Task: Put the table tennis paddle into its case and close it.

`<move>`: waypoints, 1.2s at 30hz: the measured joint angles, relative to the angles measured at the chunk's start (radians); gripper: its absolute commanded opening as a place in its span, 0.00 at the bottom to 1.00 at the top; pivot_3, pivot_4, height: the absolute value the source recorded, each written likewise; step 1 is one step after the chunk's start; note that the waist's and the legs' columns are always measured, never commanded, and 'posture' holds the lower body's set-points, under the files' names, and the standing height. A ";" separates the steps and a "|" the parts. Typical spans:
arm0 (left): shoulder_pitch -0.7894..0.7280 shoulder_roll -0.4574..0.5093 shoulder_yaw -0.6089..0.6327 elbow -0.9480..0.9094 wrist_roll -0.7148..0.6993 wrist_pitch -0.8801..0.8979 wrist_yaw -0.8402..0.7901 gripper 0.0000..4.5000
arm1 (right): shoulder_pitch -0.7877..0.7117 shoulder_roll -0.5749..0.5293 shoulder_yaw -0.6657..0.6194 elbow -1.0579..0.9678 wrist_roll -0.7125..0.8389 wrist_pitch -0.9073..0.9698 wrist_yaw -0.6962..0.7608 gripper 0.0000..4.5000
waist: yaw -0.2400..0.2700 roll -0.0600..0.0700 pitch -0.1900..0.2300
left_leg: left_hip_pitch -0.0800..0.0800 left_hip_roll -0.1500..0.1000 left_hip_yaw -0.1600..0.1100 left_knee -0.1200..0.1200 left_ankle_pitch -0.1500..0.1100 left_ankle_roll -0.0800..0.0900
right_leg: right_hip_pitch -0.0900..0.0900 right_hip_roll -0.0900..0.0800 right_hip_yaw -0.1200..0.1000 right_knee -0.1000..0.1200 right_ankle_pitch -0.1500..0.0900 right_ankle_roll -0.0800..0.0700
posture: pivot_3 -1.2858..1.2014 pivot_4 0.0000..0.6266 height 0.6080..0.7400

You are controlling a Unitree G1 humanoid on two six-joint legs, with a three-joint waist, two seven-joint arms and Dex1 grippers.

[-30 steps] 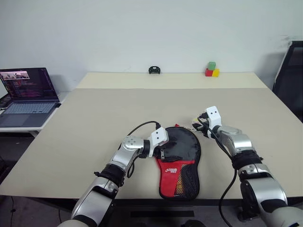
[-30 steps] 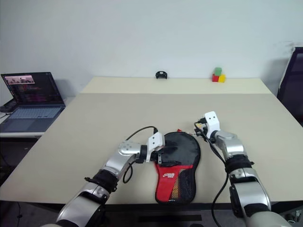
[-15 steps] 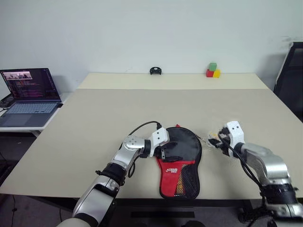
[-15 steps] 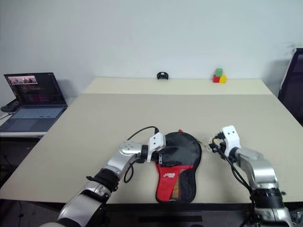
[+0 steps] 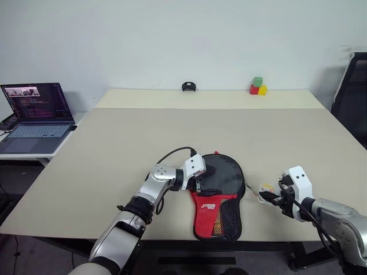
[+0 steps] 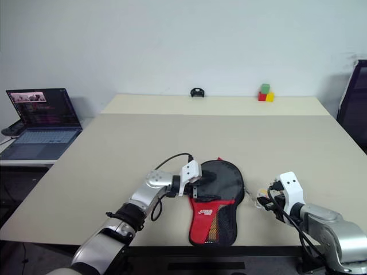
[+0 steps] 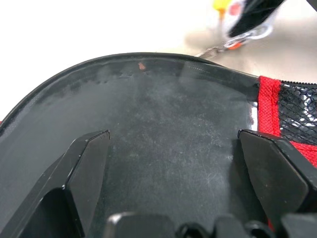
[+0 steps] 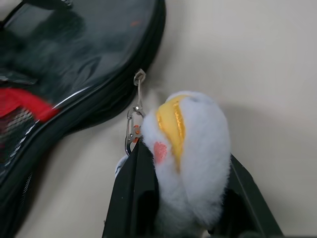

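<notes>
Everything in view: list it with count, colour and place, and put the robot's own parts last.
Table: one, beige, under all the small items.
Case: one, black with mesh and a red panel, flat at the table's near edge.
Charm: one, white plush with yellow, clipped to the case's zip pull by a metal clasp, just right of the case.
Blocks: three, green, red, yellow, stacked at the far edge.
Small black object: one, far edge, middle.
Laptop: one, dark, open on a side table at the left.
Chair: one, black, far right.
Left gripper: open, fingers spread over the case's black face.
Right gripper: shut on the charm.
</notes>
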 measured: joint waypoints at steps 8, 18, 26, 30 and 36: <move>-0.007 -0.015 -0.003 0.020 0.009 -0.016 -0.001 1.00 | 0.100 -0.064 -0.009 -0.100 0.103 0.043 0.039 0.15 | 0.007 -0.002 0.000 | 0.000 0.000 -0.003 -0.001 0.000 0.000 | 0.004 0.000 -0.003 -0.007 0.000 0.002 | 0.52 0.24 1.00; -0.008 -0.036 -0.021 0.022 0.012 -0.023 -0.005 1.00 | 0.207 -0.147 -0.036 -0.191 0.243 0.063 0.095 0.15 | 0.026 -0.001 -0.001 | -0.001 0.000 -0.011 -0.003 -0.003 0.002 | 0.012 0.000 -0.011 -0.022 0.000 0.004 | 0.52 0.24 1.00; -0.009 -0.044 -0.025 0.021 0.012 -0.023 -0.006 1.00 | 0.329 -0.216 -0.021 -0.191 0.293 0.011 0.160 0.15 | 0.028 0.000 -0.001 | -0.002 0.000 -0.019 -0.003 -0.006 0.001 | 0.018 -0.001 -0.022 -0.030 0.000 0.004 | 0.52 0.24 1.00; -0.008 -0.044 -0.025 0.022 0.016 -0.023 -0.003 1.00 | 0.402 -0.236 -0.026 -0.210 0.333 -0.007 0.197 0.15 | 0.029 0.000 -0.001 | -0.002 0.000 -0.020 -0.003 -0.006 0.001 | 0.018 -0.001 -0.022 -0.030 0.000 0.004 | 0.52 0.24 1.00; -0.010 -0.048 -0.025 0.025 0.018 -0.023 -0.001 1.00 | 0.456 -0.237 -0.008 -0.256 0.372 -0.035 0.200 0.15 | 0.030 -0.001 -0.001 | -0.002 0.000 -0.020 -0.003 -0.006 0.001 | 0.017 -0.002 -0.023 -0.031 0.000 0.004 | 0.52 0.24 1.00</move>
